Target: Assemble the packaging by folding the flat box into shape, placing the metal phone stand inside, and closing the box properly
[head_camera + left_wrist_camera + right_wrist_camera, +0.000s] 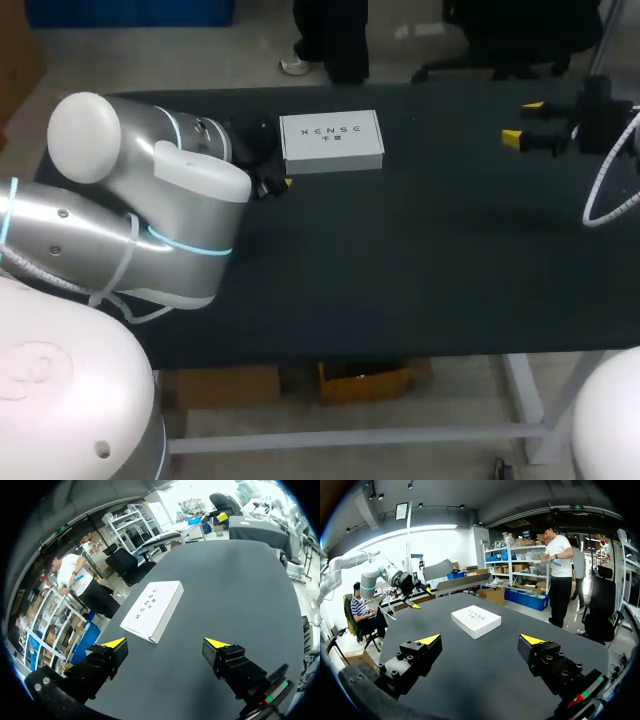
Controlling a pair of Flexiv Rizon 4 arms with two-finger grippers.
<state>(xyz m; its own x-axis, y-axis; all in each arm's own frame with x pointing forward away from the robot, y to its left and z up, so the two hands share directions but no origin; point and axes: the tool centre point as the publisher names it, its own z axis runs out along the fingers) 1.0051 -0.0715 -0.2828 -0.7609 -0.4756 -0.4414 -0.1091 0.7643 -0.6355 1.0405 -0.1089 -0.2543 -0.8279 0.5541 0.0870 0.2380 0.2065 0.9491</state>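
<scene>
The black table [400, 260] is spanned by both arms. The left arm [150, 200] is bent in from its side, its thick elbow raised over the near part of the table and its wrist angled down toward the far edge. The right arm [600, 115] is seen only at its wrist, which is held level above the far right of the table and pointed across it.

A white box [331, 140] is laid flat on the table with its lid shut. It is found close ahead of the left claw [165, 642], slightly toward one finger, and well ahead of the right claw [480, 639].

The left claw is held low over the table, its fingers spread wide, with nothing gripped or touched. The right claw is likewise spread wide and empty, clear of the table surface.
</scene>
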